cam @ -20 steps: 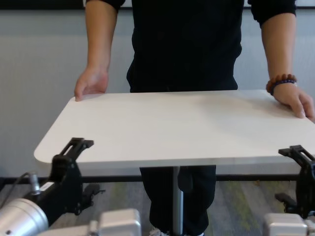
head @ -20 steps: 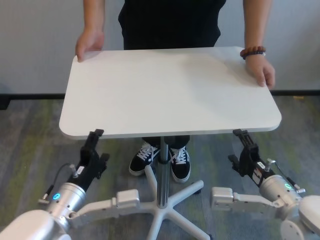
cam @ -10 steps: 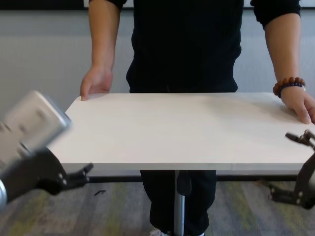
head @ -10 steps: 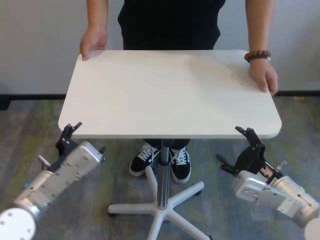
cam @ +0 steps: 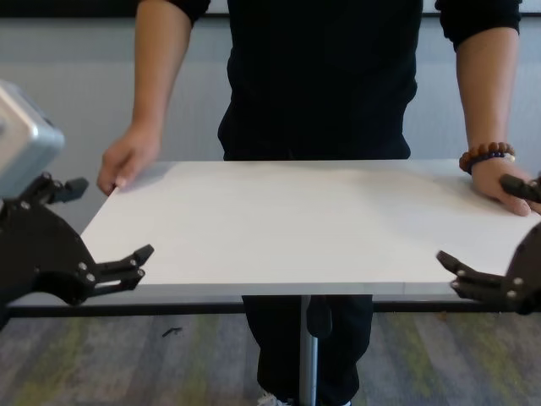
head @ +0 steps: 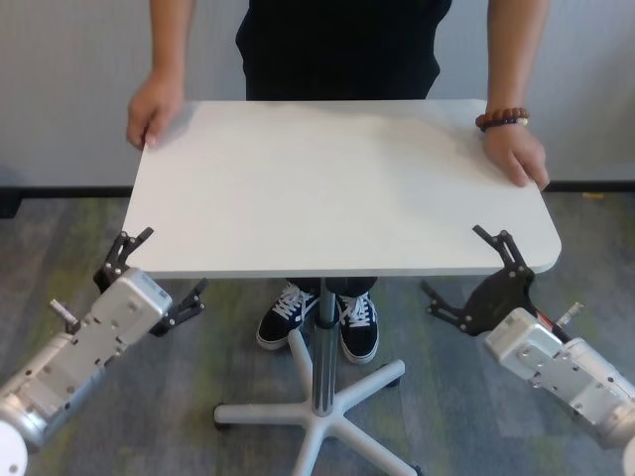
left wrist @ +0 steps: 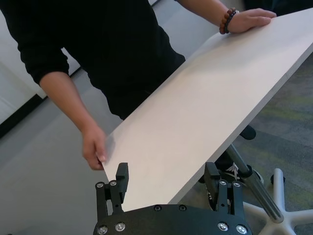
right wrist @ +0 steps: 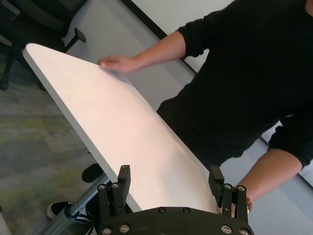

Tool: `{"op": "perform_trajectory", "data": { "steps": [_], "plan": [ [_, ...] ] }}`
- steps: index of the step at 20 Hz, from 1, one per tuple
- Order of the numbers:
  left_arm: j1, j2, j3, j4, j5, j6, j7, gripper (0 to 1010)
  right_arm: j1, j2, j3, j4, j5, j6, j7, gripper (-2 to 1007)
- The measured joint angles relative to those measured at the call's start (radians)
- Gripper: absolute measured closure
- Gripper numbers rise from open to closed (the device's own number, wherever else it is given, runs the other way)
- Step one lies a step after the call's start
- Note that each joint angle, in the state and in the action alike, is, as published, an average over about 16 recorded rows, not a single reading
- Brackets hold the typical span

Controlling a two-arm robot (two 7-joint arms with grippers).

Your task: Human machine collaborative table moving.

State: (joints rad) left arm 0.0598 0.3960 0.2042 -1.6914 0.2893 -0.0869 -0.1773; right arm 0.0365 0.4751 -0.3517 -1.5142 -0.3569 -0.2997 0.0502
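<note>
Our left gripper (head: pixel 149 268) stood with its fingers spread wide at the table's (head: pixel 337 188) near left corner, one finger above the top and one below the edge, touching nothing we could see. Our right gripper (head: pixel 476 283) was likewise spread apart at the table's near right corner, the edge running between its fingers without a clamp. A second before, both had been open near that edge; half a second before, they had stayed open and the arms had swung outward, and now the spread fingers framed the corners again.

The human (head: pixel 342 45) stood at the table's far side in a black shirt. One hand (head: pixel 149 109) rested at the far left corner, shifted outward past the edge compared with before; the other hand (head: pixel 516 157), with the beaded bracelet (head: pixel 501 121) at its wrist, pressed flat on the top near the far right corner. The table stood on its pole (head: pixel 323 342), above the white star base (head: pixel 317 421) and the human's shoes (head: pixel 319 319).
</note>
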Motion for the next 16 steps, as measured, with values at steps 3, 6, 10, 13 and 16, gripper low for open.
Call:
{"op": "perform_trajectory", "data": {
  "steps": [3,6,10,13,16],
  "plan": [
    [0.033,0.007,-0.009,-0.05,0.001,0.001,-0.004,9,-0.014,-0.01,0.004,-0.036,0.008,0.006,0.009,5],
    [0.068,0.011,-0.015,-0.098,0.009,0.0,-0.002,9,-0.023,-0.023,0.001,-0.06,0.002,0.012,0.014,5],
    [0.112,0.012,-0.018,-0.151,0.02,-0.005,0.003,9,-0.031,-0.044,-0.008,-0.082,-0.014,0.018,0.016,5],
    [0.142,0.011,-0.022,-0.189,0.025,-0.011,0.007,9,-0.037,-0.06,-0.013,-0.1,-0.028,0.023,0.014,5],
    [0.166,0.011,-0.028,-0.227,0.028,-0.017,0.01,9,-0.041,-0.073,-0.017,-0.125,-0.047,0.032,0.012,5]
  ]
}}
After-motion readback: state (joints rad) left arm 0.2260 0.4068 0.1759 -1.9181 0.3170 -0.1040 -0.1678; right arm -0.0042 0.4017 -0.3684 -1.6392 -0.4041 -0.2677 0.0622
